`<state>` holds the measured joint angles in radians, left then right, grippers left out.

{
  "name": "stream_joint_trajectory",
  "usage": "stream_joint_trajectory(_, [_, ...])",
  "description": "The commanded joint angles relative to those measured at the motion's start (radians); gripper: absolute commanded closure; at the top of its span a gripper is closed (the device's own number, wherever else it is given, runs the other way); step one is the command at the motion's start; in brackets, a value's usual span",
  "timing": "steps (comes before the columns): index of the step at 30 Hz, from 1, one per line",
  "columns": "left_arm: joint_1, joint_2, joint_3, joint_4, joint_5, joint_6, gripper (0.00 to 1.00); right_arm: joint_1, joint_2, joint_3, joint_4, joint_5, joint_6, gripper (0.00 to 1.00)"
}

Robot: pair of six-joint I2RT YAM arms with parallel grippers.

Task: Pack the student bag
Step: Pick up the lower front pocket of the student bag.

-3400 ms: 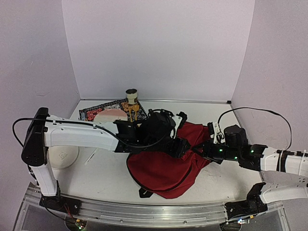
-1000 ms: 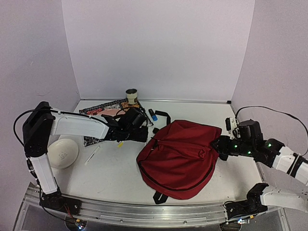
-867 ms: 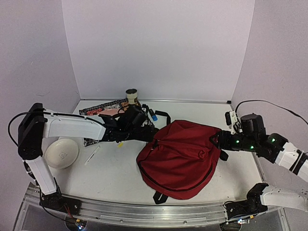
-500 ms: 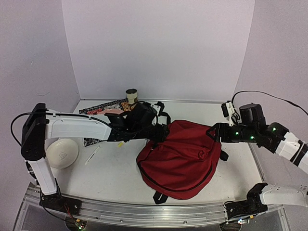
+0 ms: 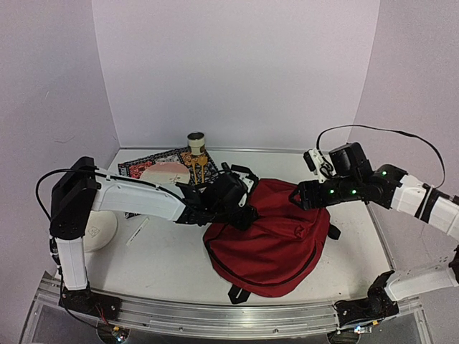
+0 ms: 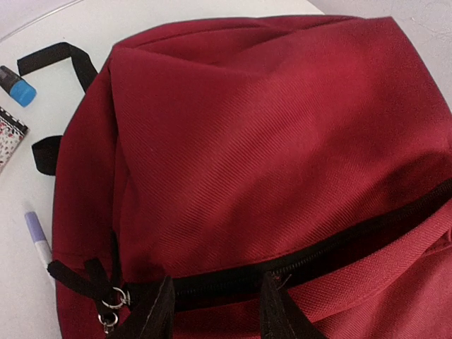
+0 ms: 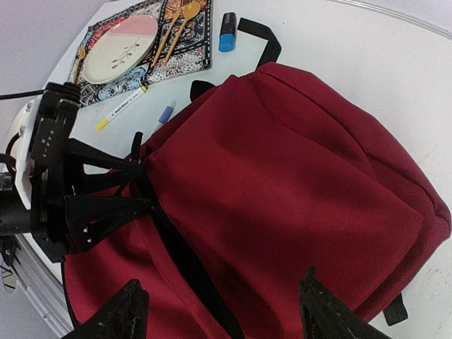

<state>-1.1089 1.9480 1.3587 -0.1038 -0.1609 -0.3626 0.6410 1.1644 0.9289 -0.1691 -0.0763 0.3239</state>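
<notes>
The student bag (image 5: pixel 269 240), a dark-red backpack, lies flat at the table's middle with its black zipper line (image 6: pixel 311 254) running across the left wrist view. My left gripper (image 5: pixel 242 213) sits at the bag's left edge. Its fingers (image 6: pixel 161 311) stand apart just over the zipper band, close to the metal pull rings (image 6: pixel 111 305), and nothing is clamped between them. My right gripper (image 5: pixel 295 196) hovers over the bag's upper right part. In the right wrist view its wide-spread fingertips (image 7: pixel 133 311) hang above the red fabric (image 7: pixel 282 183), with the left gripper (image 7: pixel 106 212) facing them.
A patterned placemat (image 5: pixel 140 167) with a plate (image 5: pixel 163 173) and gold cutlery (image 5: pixel 199 167) lies at the back left, a cup (image 5: pixel 196 141) behind it. A white bowl (image 5: pixel 102 228) and a pen (image 5: pixel 138 231) lie left. A blue-capped marker (image 7: pixel 227 32), a yellow marker (image 7: pixel 121 111) and a purple pen (image 6: pixel 37 239) lie beside the bag.
My left arm has swung right from the placemat to the bag's zipper edge. My right arm has lifted and moved left over the bag, and its jaws have spread wider.
</notes>
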Motion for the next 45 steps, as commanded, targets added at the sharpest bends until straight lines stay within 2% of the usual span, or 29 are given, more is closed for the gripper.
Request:
stream_joint_trajectory(1, [-0.044,-0.006,-0.060,0.028,-0.041,-0.010,0.61,0.029,0.057,0.071,-0.051,0.039,-0.059,0.27])
stream_joint_trajectory(8, [-0.096,-0.037,-0.168,0.115,-0.105,-0.052,0.60,0.097,0.160,0.103,-0.103,0.082,-0.119,0.23])
stream_joint_trajectory(17, [-0.100,-0.068,-0.267,0.263,-0.111,-0.113,0.60,0.165,0.283,0.153,-0.169,0.235,-0.159,0.19])
stream_joint_trajectory(24, [-0.122,-0.029,-0.288,0.337,-0.083,-0.155,0.60,0.221,0.402,0.208,-0.174,0.349,-0.163,0.12])
stream_joint_trajectory(32, [-0.126,-0.026,-0.298,0.358,-0.070,-0.163,0.61,0.240,0.506,0.253,-0.205,0.546,-0.157,0.12])
stream_joint_trajectory(37, [-0.126,-0.025,-0.318,0.360,-0.066,-0.185,0.61,0.246,0.507,0.295,-0.276,0.711,-0.118,0.23])
stream_joint_trajectory(42, [-0.125,-0.032,-0.330,0.358,-0.071,-0.199,0.61,0.256,0.442,0.310,-0.295,0.799,-0.122,0.47])
stream_joint_trajectory(45, [-0.125,-0.045,-0.328,0.358,-0.065,-0.203,0.61,0.258,0.409,0.310,-0.297,0.800,-0.126,0.57])
